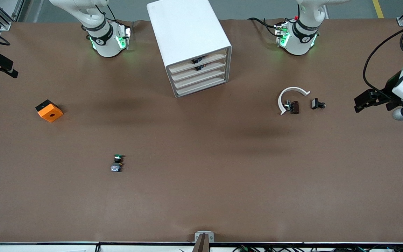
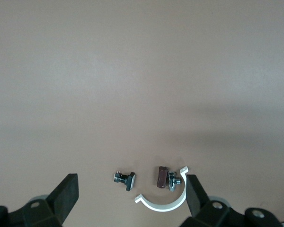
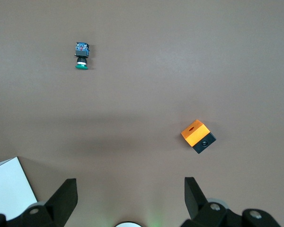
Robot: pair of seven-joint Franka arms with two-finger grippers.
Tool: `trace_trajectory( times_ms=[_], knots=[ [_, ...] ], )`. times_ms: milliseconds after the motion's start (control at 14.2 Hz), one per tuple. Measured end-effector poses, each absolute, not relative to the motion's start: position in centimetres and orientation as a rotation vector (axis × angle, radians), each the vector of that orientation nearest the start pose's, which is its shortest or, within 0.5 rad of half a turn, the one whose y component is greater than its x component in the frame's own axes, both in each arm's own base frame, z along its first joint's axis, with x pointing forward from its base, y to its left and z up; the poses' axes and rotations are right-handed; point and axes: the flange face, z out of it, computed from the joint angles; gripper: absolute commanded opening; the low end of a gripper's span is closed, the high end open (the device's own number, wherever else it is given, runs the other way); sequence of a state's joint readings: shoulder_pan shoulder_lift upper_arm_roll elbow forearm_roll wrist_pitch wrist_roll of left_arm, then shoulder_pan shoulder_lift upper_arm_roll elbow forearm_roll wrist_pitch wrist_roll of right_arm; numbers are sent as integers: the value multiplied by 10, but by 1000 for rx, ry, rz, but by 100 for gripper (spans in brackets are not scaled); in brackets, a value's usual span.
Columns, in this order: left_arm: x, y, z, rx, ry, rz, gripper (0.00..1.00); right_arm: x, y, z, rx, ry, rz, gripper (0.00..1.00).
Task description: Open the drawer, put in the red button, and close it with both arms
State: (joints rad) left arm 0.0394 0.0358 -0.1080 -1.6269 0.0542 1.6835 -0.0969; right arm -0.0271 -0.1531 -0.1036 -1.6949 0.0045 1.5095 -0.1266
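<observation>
Beige fronts mark four shallow drawers in the white cabinet (image 1: 187, 31), and the drawer (image 1: 198, 68), second from the top, sits flush and shut with a small dark pull at its middle, so opening is not yet begun. A dark red button and a black one lie on the brown worktop (image 1: 201, 196); also there is the green-capped button (image 1: 117, 163), nearer the front camera than the cabinet. The left gripper (image 1: 362, 103) hovers at the left arm's end near a white curved piece (image 1: 290, 91), fingers spread and empty. The right gripper (image 1: 12, 72) hangs near an orange block (image 1: 49, 111), fingers likewise released, probably both parked clear to leave the cabinet front reachable.
</observation>
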Motion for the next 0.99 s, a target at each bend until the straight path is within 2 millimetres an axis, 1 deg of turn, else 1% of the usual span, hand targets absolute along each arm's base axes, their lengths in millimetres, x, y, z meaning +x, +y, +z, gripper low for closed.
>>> trace_trajectory(
  times_ms=[141,281,352,493,633,844,985],
  knots=[
    [562,-31,588,-3093,-41,-58,100,495,-68,642,-3118,-1,44,100],
    [552,-22,591,-3099,-67,-83,100,495,-67,643,-3119,-4,38,100],
    [549,-19,592,-3103,-77,-91,100,495,-67,643,-3119,-4,35,100],
    [546,-20,598,-3132,-88,-119,100,495,-66,644,-3120,-6,28,100],
    [543,-20,611,-3149,-95,-169,100,495,-66,645,-3121,-7,20,100],
    [538,-18,638,-3149,-104,-255,100,495,-66,646,-3121,-8,14,100],
    [535,-19,649,-3148,-102,-272,100,495,-66,647,-3121,-8,11,100]
  ],
)
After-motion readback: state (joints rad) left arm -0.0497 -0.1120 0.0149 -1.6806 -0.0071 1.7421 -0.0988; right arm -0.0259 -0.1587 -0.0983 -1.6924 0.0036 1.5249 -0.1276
